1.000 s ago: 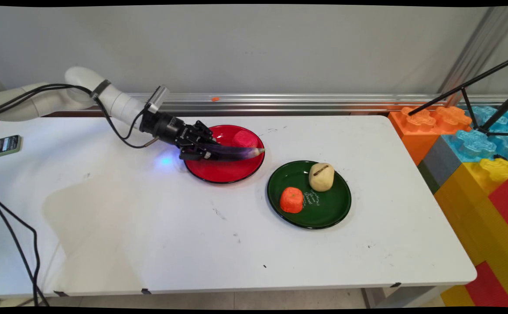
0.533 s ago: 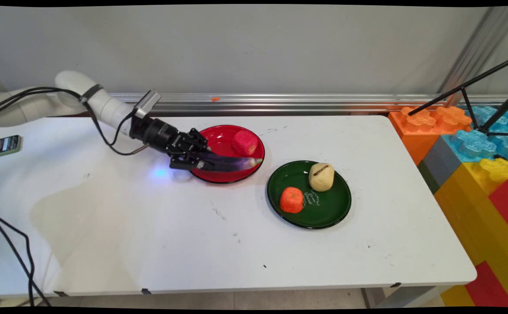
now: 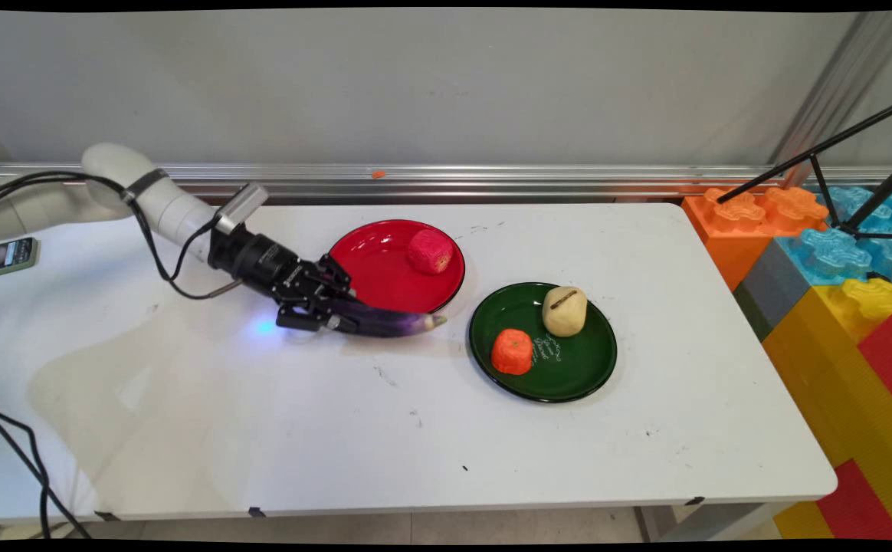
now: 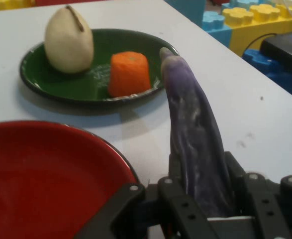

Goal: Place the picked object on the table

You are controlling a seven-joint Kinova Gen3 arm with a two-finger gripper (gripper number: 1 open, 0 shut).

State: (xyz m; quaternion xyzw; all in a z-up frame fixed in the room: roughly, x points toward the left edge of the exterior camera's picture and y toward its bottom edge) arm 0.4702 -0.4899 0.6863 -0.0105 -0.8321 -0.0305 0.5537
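Eggplant [image 3: 388,323] is lying clamped in the claw [image 3: 322,310], its tip nearing the green plate [image 3: 584,376] ahead; red plate [image 3: 373,272] is sitting just beside. Plate's white writing is unreadable.

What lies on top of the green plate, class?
On the green plate sit a cream pear and an orange carrot chunk. White writing marks the plate beside them. What lies beneath either piece is covered.

My white surface [image 3: 568,460] meets a grey wall [image 3: 415,77] far off; aluminium rail [image 3: 530,180] between; big toy bricks [image 3: 837,291] right.
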